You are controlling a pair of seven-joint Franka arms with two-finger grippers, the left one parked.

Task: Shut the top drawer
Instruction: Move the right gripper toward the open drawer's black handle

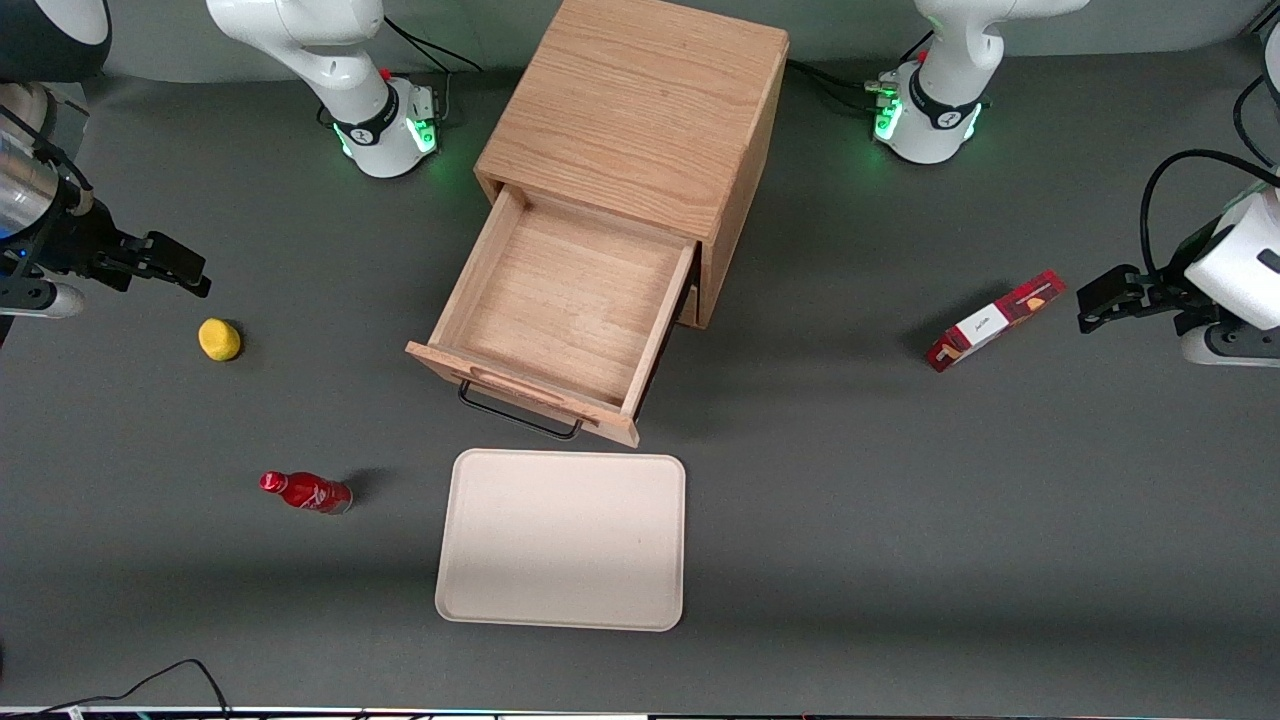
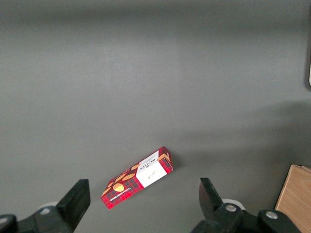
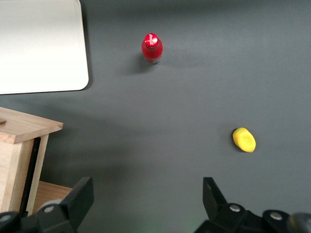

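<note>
The top drawer [image 1: 560, 315] stands pulled far out of the cabinet [image 1: 640, 110], its front just above the tray [image 1: 562, 540]. The gripper [image 1: 185, 268] hovers with fingers [image 3: 80, 199] spread over the desk [image 1: 900, 520], near the lemon [image 1: 219, 339] at the working arm's end.

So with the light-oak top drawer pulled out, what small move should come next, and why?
Probably swing the open right gripper from above the yellow lemon-like fruit toward the light-oak top drawer's front; it stands wide open, and the gripper is well off toward the working arm's end.

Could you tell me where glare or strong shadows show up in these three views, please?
Front view: the top drawer casts a soft shadow; green lights glow at the arm bases. Right wrist view: the tray is washed out white above the open claw. Left wrist view: a broad soft shadow at the right, by the cabinet.
</note>
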